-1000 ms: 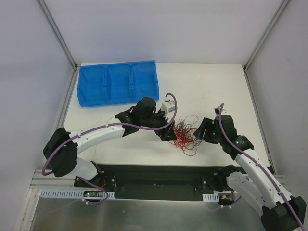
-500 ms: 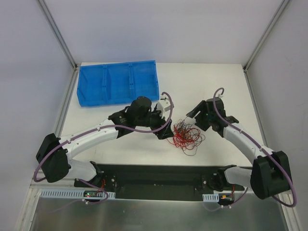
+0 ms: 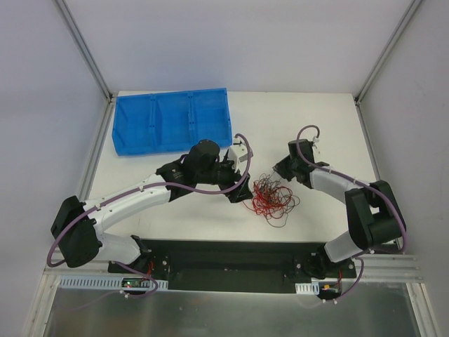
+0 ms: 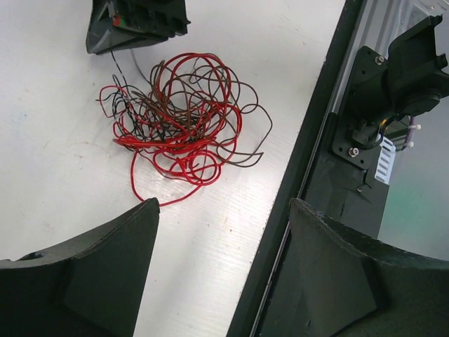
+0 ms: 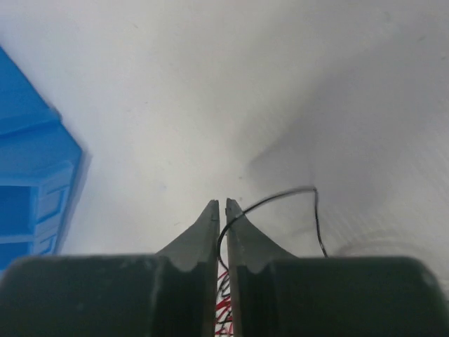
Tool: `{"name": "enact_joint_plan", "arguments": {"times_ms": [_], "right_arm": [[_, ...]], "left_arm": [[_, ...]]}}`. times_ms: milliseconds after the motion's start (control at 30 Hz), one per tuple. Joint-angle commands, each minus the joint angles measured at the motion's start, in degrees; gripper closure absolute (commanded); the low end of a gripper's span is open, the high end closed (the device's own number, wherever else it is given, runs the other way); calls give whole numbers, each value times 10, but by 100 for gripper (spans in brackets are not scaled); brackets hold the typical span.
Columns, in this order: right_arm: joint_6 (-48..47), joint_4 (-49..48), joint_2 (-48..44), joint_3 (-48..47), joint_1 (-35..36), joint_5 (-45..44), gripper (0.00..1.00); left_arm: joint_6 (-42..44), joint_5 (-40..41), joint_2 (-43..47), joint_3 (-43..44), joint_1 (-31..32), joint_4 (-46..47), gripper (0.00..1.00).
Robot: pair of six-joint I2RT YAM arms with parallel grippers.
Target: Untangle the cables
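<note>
On table (image 3: 316, 119): one cable tangle (image 3: 272, 198), one blue bin (image 3: 140, 126).

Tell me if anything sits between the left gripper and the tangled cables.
Nothing visible does. The left gripper is open, and only bare table lies between it and the cables. The right gripper is on the tangle's far side, closed on one black strand.

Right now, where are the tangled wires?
In the top view, the cables lie mid-table between the left pincer and the right pincer, nearer the arm bases than the blue bin.
</note>
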State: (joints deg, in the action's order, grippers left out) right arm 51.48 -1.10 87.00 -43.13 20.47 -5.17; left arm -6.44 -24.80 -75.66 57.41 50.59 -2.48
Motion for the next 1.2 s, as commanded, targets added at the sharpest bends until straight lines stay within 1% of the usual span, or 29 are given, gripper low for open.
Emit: {"name": "enact_joint_plan", "arguments": {"times_ms": [0,100,133,167,233,300,367,433,467,533,600,667,767,833,900,933,1000,1067,1100,1133,1167], "right_arm": [[-34,-44,-29,-44,-17,9,99],[-89,6,-120,-63,-19,-1,100],[-107,37,-152,-76,-19,-7,99],[-124,58,-195,-92,-19,-12,100],[-153,101,-241,-137,-22,1,100],[-180,171,-261,-208,-25,19,100],[-200,213,-276,-278,-25,39,100],[-214,235,-290,-328,-24,46,100],[-221,241,-294,-349,-25,71,100],[-244,258,-294,-400,-25,84,100],[-267,269,-292,-429,-25,89,100],[-273,267,-298,-403,-24,82,100],[-278,245,-319,-299,-25,68,100],[-281,230,-326,-239,-27,30,100],[-302,236,-318,-232,-29,17,100],[-318,247,-309,-252,-31,16,99],[-356,279,-289,-324,-32,23,100],[-399,326,-260,-436,-32,23,100],[-415,353,-240,-512,-32,17,99],[-432,384,-217,-620,-33,11,100],[-443,424,-195,-697,-32,5,100]], "left_arm": [[19,15,22,18,-1,5,26],[21,22,22,18,-1,4,26],[21,22,22,18,-1,4,26],[20,22,22,19,-1,5,26],[16,22,24,19,-1,4,26],[14,26,27,18,-1,4,26],[12,31,28,17,-1,4,26],[12,35,28,17,-1,5,26],[11,37,29,17,-1,4,26],[11,42,30,16,-1,5,26],[13,48,29,14,-1,6,26],[13,52,28,13,-1,6,26],[14,54,27,12,-1,8,26],[16,55,30,12,-1,8,26],[18,58,34,11,-1,9,26],[18,60,36,10,-1,8,26],[20,63,41,9,-1,11,26],[20,65,46,8,-1,12,26],[21,68,46,7,-1,13,26],[22,70,49,5,-1,13,26],[24,72,51,5,-1,13,26]]}}
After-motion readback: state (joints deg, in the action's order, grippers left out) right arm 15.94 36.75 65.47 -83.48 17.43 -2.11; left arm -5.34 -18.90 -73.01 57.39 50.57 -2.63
